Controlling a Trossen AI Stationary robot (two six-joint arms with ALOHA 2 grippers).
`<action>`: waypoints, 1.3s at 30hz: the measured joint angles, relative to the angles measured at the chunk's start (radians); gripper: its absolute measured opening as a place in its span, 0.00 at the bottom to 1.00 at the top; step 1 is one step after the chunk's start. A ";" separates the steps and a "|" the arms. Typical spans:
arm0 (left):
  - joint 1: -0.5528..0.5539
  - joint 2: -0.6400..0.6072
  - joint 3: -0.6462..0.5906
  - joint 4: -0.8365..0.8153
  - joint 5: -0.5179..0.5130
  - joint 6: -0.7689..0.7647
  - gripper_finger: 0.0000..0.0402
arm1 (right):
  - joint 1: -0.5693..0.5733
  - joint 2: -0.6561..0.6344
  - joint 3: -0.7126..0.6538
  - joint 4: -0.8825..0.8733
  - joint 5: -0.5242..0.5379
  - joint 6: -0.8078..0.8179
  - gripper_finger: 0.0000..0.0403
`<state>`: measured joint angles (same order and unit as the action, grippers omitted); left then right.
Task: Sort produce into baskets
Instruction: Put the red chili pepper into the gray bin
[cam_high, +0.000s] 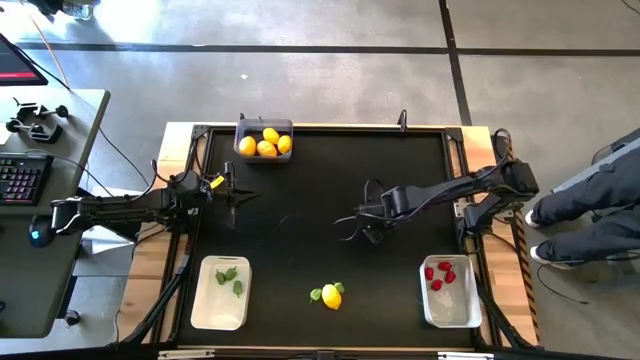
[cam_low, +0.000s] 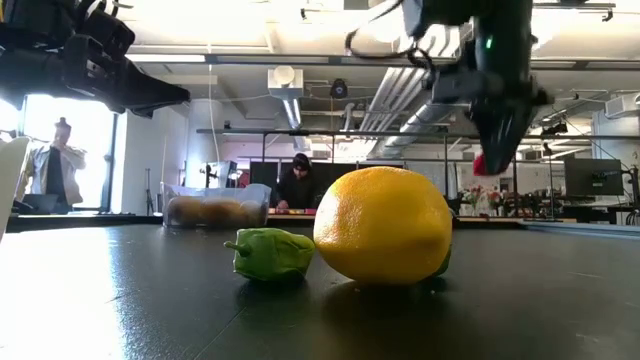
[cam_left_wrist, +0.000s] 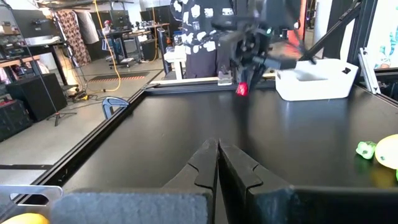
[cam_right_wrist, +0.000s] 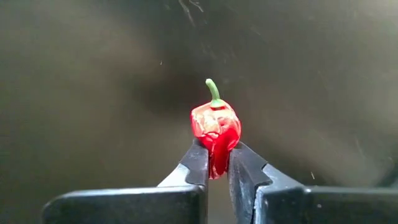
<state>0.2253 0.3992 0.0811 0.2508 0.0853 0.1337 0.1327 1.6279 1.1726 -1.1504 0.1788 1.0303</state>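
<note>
My right gripper is shut on a small red pepper-like piece with a green stem, above the middle of the black table. It also shows in the low view and the left wrist view. My left gripper is shut and empty above the table's left part. A yellow lemon lies near the front edge with green pieces beside it. The dark grey basket holds several oranges, the left white basket green pieces, and the right white basket red pieces. My right gripper pinches the red piece's blunt end, opposite the stem, between its two fingertips. The fingers point down from above. The piece sits clear of the table, with its stem pointing away from the fingers.
The table has a raised frame around its edge. A person's legs are just off the table's right side. A desk with a keyboard stands to the left. People show in the room behind.
</note>
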 joint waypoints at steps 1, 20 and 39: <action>0.000 0.000 0.000 0.000 0.000 0.000 0.00 | 0.011 0.000 0.025 -0.038 -0.004 0.015 0.04; 0.000 0.000 0.000 0.000 0.000 0.000 0.00 | 0.349 -0.038 0.234 -0.422 -0.305 0.583 0.04; 0.000 0.000 0.000 0.000 0.000 0.000 0.00 | 0.608 -0.050 0.234 -0.409 -0.365 0.993 0.04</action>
<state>0.2253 0.3992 0.0814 0.2507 0.0853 0.1337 0.7410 1.5784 1.4063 -1.5589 -0.1867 2.0230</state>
